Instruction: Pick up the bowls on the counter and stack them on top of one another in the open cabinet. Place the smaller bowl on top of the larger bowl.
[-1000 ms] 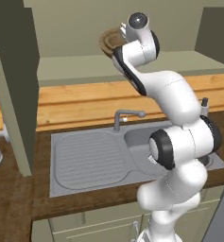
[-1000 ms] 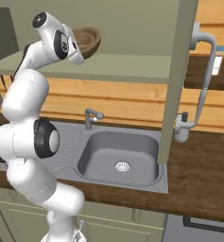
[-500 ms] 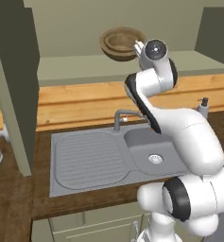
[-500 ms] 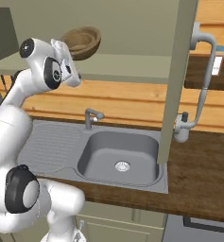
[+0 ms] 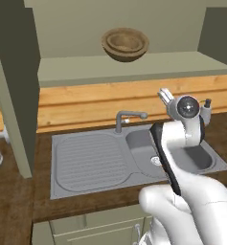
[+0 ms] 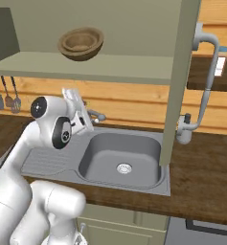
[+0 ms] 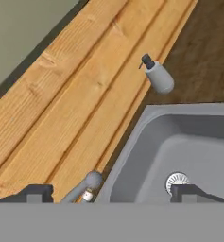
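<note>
The smaller bowl (image 5: 127, 43) sits nested in the larger bowl (image 5: 111, 48); rigid, light wood, best gripped at the rim; gripper (image 7: 111, 194) spread, empty.

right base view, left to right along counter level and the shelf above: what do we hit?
hanging utensils → stacked bowls on the cabinet shelf → sink basin → cabinet door → curved door handle
</note>
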### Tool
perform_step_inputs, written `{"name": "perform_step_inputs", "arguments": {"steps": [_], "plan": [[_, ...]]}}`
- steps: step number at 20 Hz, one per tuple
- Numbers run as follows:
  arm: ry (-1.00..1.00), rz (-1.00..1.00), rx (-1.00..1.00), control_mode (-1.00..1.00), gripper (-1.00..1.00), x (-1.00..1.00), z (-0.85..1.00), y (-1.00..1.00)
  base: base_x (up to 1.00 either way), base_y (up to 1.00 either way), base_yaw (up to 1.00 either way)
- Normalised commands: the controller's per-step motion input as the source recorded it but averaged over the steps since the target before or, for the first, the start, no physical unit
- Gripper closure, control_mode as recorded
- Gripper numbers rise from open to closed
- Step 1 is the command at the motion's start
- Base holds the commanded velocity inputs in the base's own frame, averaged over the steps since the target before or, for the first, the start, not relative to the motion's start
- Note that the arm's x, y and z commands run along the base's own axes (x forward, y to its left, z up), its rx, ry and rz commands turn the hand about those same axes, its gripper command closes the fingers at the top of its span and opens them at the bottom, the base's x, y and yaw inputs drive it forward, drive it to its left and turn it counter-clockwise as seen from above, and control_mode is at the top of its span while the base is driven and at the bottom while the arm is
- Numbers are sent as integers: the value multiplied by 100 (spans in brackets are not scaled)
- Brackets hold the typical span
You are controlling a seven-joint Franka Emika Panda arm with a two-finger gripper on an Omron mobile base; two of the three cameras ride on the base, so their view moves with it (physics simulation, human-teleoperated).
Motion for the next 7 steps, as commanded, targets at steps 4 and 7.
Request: {"name": "perform_step_inputs", "arguments": {"steps": [4,7], "plan": [[2,1,-7,-100,-100,-75,-50,-26,0,0,0],[3,0,-4,-100,-100,1,0,1,0,0,0]]}}
